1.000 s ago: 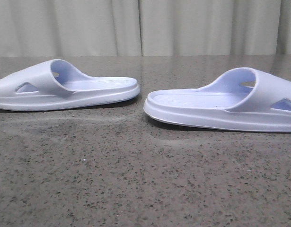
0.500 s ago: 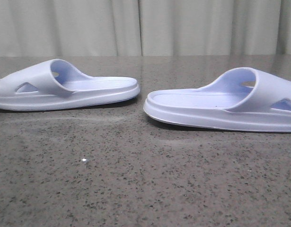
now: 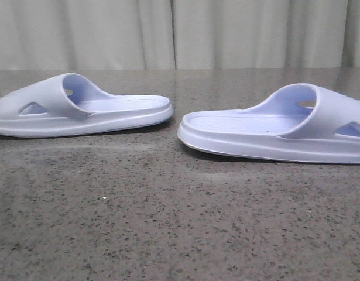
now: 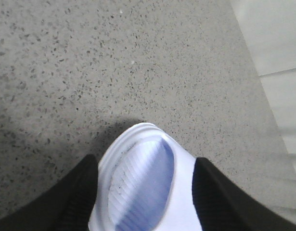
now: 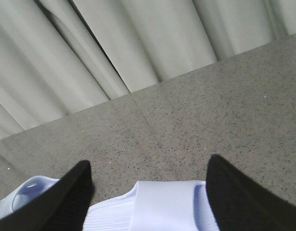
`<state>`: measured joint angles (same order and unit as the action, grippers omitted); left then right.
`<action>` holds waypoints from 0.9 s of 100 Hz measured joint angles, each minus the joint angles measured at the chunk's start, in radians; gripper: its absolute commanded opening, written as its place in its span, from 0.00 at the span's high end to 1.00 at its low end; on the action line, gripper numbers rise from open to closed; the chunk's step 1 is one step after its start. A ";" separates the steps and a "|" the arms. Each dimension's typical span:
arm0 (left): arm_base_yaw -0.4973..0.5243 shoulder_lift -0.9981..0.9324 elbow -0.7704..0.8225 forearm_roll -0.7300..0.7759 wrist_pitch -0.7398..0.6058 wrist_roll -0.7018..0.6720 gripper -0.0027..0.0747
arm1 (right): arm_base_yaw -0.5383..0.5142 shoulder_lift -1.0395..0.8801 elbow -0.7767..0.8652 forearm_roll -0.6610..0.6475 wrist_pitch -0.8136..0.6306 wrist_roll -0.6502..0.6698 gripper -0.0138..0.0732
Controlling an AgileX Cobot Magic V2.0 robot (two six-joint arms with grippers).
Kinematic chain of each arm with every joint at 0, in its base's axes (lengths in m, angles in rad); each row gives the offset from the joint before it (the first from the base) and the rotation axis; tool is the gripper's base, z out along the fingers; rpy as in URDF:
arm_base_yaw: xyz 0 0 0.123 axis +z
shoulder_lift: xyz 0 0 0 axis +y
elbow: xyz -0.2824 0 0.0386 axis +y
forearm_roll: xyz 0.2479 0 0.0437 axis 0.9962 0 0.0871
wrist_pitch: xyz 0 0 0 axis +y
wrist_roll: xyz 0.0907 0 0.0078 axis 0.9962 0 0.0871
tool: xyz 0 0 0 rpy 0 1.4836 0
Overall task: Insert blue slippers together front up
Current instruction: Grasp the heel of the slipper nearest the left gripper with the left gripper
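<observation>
Blue slippers (image 3: 83, 108) (image 3: 279, 126) heel-to-heel, narrow gap between

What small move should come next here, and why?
Probably lower and close each tool on its slipper. Both blue slippers lie flat and apart on the table, heels facing: the left slipper and the right slipper. The left tool straddles one slipper's end, the right tool the other's strap, both open, neither gripping.

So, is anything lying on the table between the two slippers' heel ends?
No. In the front view, only bare speckled table shows between the left slipper and the right slipper; the heels are apart, not touching.
</observation>
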<state>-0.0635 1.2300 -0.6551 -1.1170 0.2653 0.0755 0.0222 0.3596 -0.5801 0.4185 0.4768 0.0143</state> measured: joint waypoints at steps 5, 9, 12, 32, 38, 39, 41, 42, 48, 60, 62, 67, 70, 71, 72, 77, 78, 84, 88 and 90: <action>0.000 0.015 -0.004 0.000 0.001 0.002 0.49 | 0.000 0.000 0.000 0.000 0.000 0.000 0.34; 0.000 0.026 -0.006 -0.002 0.001 0.002 0.49 | 0.000 0.000 0.000 0.000 0.000 0.000 0.34; 0.000 0.032 -0.008 -0.004 0.001 0.003 0.49 | 0.000 0.000 0.000 0.000 0.000 0.000 0.34; 0.000 0.091 -0.010 -0.021 0.004 0.004 0.49 | 0.000 0.000 0.000 0.000 -0.003 0.000 0.34; 0.000 0.104 -0.010 -0.022 0.008 0.004 0.49 | 0.000 0.000 0.000 0.000 -0.009 0.000 0.34; 0.000 0.107 -0.010 -0.024 0.008 0.004 0.49 | 0.000 0.000 0.000 0.000 -0.011 0.000 0.34; 0.000 0.109 -0.010 -0.025 0.008 0.004 0.49 | 0.000 0.000 0.000 0.000 -0.013 0.000 0.34; 0.000 0.111 -0.012 -0.025 0.008 0.004 0.49 | 0.000 0.000 0.000 0.000 -0.015 0.000 0.34; 0.000 0.115 -0.014 -0.027 0.013 0.004 0.49 | 0.000 0.000 0.000 0.000 -0.019 0.000 0.34; 0.000 0.126 -0.019 -0.033 0.023 0.007 0.49 | 0.000 0.000 0.000 0.000 -0.028 0.000 0.34; 0.000 0.126 -0.020 -0.033 0.025 0.007 0.49 | 0.000 0.000 0.000 0.000 -0.028 0.000 0.34; 0.000 0.129 -0.020 -0.040 0.027 0.017 0.49 | 0.000 0.000 0.000 0.001 -0.032 0.000 0.34; 0.000 0.130 -0.023 -0.045 0.029 0.028 0.49 | 0.000 0.000 0.000 0.001 -0.033 0.000 0.34; 0.000 0.130 -0.023 -0.049 0.031 0.031 0.49 | 0.000 0.000 0.000 0.001 -0.035 0.000 0.34; 0.000 0.133 -0.023 -0.055 0.031 0.038 0.49 | 0.000 0.000 0.000 0.001 -0.035 0.000 0.34; 0.000 0.135 -0.025 -0.079 0.036 0.068 0.49 | 0.000 0.000 0.000 0.002 -0.037 0.000 0.34; 0.000 0.135 -0.025 -0.084 0.038 0.073 0.49 | 0.000 0.000 0.000 0.002 -0.037 0.000 0.34; 0.000 0.138 -0.025 -0.124 0.047 0.124 0.49 | 0.000 0.000 0.000 0.002 -0.037 0.000 0.34; 0.000 0.142 -0.025 -0.152 0.053 0.157 0.49 | 0.000 0.000 0.000 0.002 -0.037 0.000 0.34; 0.000 0.142 -0.025 -0.161 0.059 0.168 0.49 | 0.000 0.000 0.000 0.002 -0.037 0.000 0.34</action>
<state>-0.0635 1.3720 -0.6799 -1.2780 0.3239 0.2432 0.0222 0.3596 -0.5801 0.4207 0.4400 0.0143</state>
